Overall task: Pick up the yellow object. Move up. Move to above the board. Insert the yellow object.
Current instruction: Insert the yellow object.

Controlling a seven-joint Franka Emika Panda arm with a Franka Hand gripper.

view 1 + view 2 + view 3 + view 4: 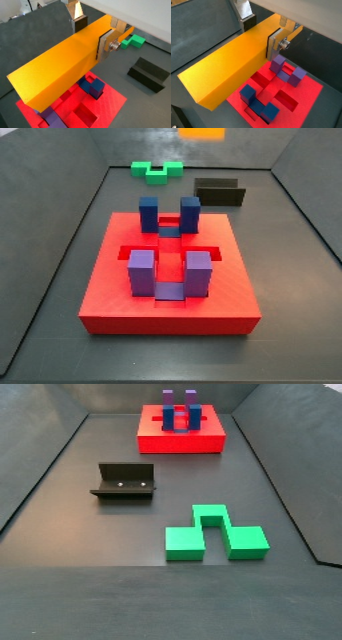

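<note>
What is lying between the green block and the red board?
The fixture stands between the green block and the board, in a side view. The gripper holds the yellow object above.

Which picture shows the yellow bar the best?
Both wrist views: the yellow object fills them, clamped in the gripper above the board. A side view catches only its end at the frame edge; the remaining one misses it.

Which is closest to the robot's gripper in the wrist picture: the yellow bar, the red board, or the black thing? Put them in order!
1. The yellow bar, clamped in the gripper.
2. The red board, below the bar.
3. The black fixture, off to the side on the floor; close to the board's rank.
</note>
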